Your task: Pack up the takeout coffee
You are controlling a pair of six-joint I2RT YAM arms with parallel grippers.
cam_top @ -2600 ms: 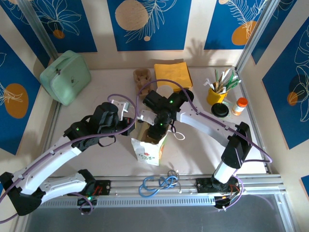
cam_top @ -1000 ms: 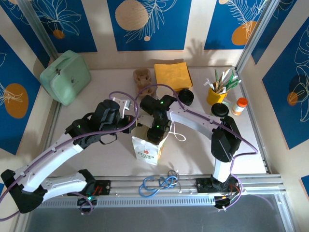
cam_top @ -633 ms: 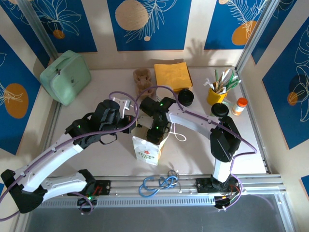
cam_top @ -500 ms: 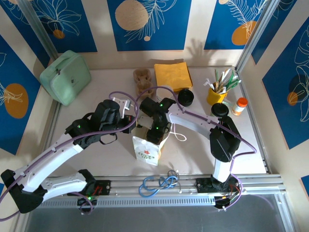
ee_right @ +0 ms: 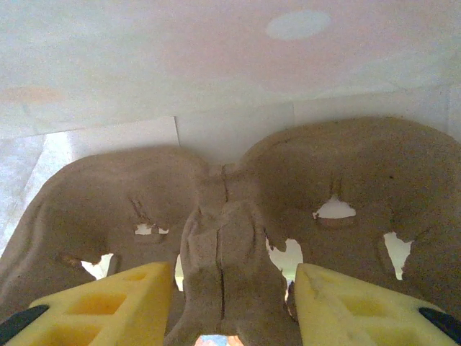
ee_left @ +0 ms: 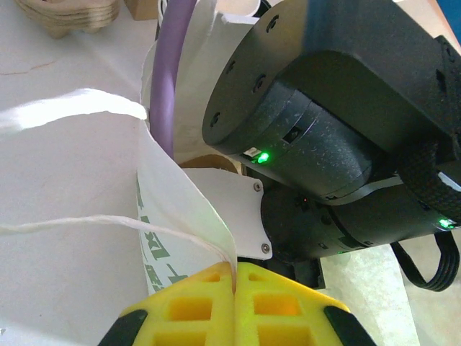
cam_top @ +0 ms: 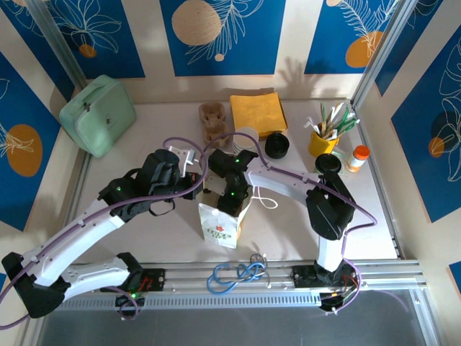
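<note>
From above, the white paper bag is standing near the table's front edge. The right arm is reaching down into its mouth, and the left gripper is bracing the rim on the left.

At the left wrist, the left gripper is clamping tight on the bag's paper rim, beside the string handle. A sideways tug here is likely to tip or tear the bag.

At the right wrist, the pulp cup carrier is lying on the bag's floor. Its long axis is running left to right, with the wells facing up. The right gripper is straddling the centre ridge with slim gaps showing, so it is letting go. A finger catching that ridge on withdrawal could drag the carrier askew.
</note>
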